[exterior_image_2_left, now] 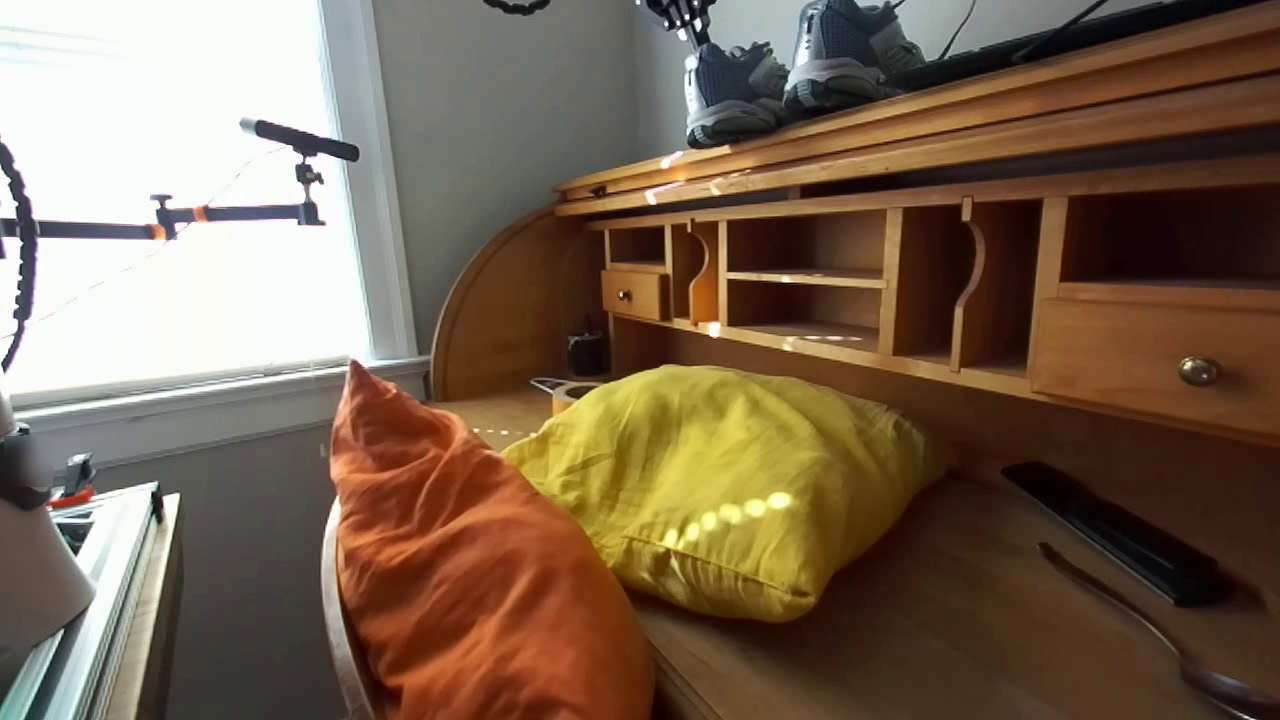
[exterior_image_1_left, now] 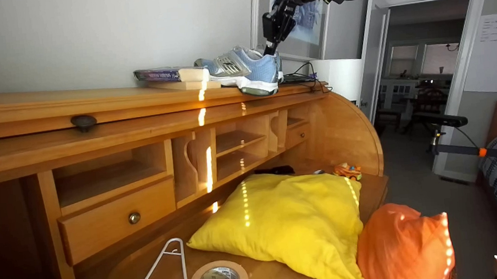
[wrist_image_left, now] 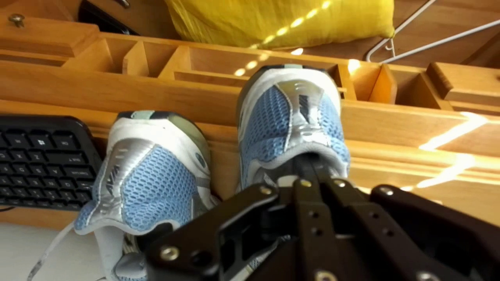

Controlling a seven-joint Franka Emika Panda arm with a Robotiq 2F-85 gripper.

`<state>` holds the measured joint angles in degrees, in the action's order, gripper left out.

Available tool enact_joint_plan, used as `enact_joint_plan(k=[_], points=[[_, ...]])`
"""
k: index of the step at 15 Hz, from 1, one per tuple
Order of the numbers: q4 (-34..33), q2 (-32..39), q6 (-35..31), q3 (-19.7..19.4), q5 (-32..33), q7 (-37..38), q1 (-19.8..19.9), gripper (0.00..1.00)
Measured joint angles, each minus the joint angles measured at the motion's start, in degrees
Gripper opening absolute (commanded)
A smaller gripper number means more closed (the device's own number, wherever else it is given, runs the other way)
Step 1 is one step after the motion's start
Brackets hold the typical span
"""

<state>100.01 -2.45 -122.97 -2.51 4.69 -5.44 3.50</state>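
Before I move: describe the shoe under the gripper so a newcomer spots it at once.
Start at the wooden desk; along its top lie books and a keyboard. Between them, nearer the books, stands a light-blue and white sneaker. The matching shoe sits beside the keyboard; only the one nearer the books has the tips of the closed gripper in its opening.

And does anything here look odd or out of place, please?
Yes: the blue sneakers stand on top of the desk, beside a keyboard, an unusual place for shoes. The yellow pillow lying on the desk's writing surface also seems misplaced.
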Motion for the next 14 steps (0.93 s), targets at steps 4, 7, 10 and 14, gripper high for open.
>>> enact_joint_plan(k=[4,7,10,14], points=[[2.2,-2.9,7.4,0.1,5.0,0.3,0.0,0.00],[3.0,-5.2,13.9,0.6,8.7,0.3,0.0,0.00],[4.2,-7.5,19.2,1.3,10.9,0.3,-0.1,0.00],[5.5,-9.7,18.1,1.8,11.4,0.3,-0.4,0.00]])
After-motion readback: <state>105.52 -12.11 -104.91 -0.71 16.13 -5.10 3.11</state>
